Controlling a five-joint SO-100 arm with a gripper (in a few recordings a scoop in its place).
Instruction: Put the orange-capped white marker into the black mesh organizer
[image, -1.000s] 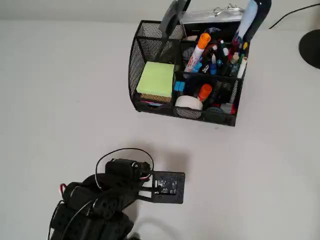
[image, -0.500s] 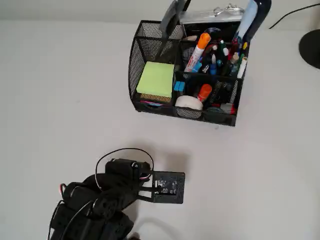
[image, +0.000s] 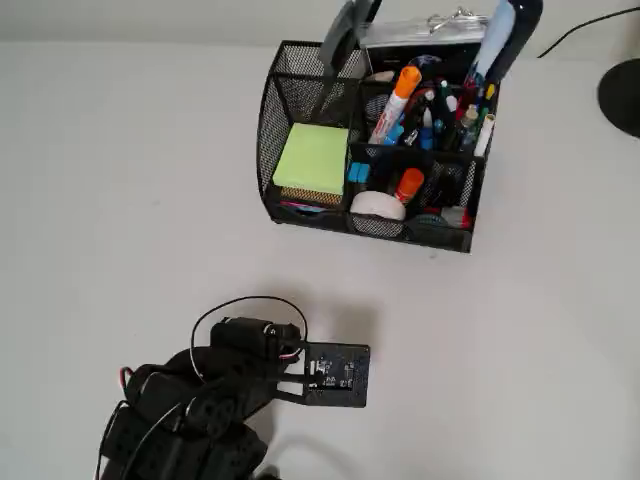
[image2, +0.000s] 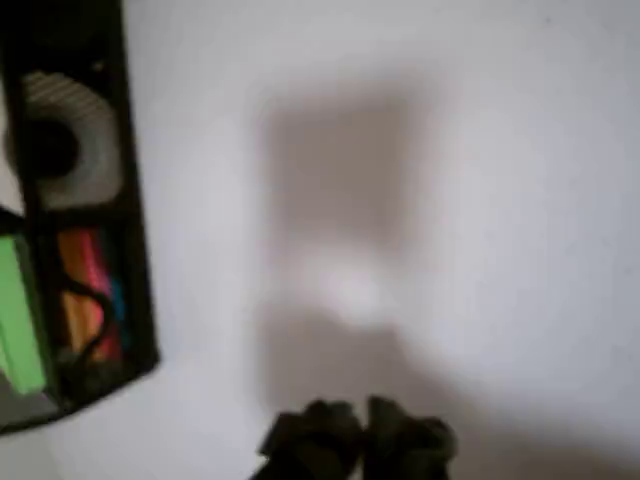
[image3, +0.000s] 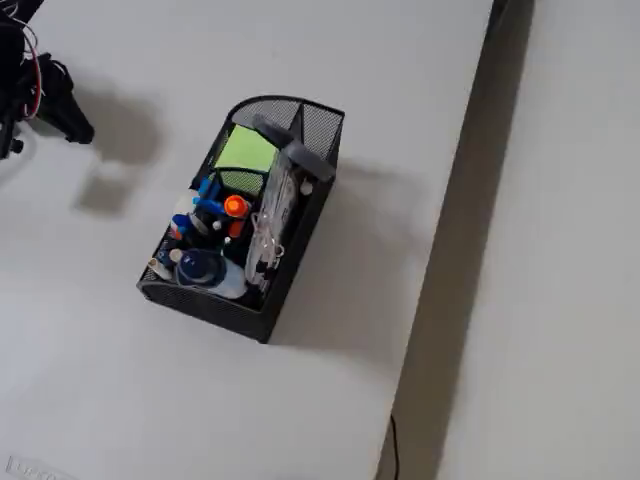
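Arm folded low, tool (image2: 360, 435) closed — empty, well apart from black mesh organizer (image: 300, 215)

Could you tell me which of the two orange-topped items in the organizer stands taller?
The orange-capped white marker, leaning in a rear compartment of the black mesh organizer; the stubby orange item sits low in a front one.

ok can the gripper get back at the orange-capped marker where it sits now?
Probably yes. The orange-capped white marker stands tilted in the black mesh organizer, cap poking above the rim. Bare table separates it from the gripper, though neighbouring pens crowd it.
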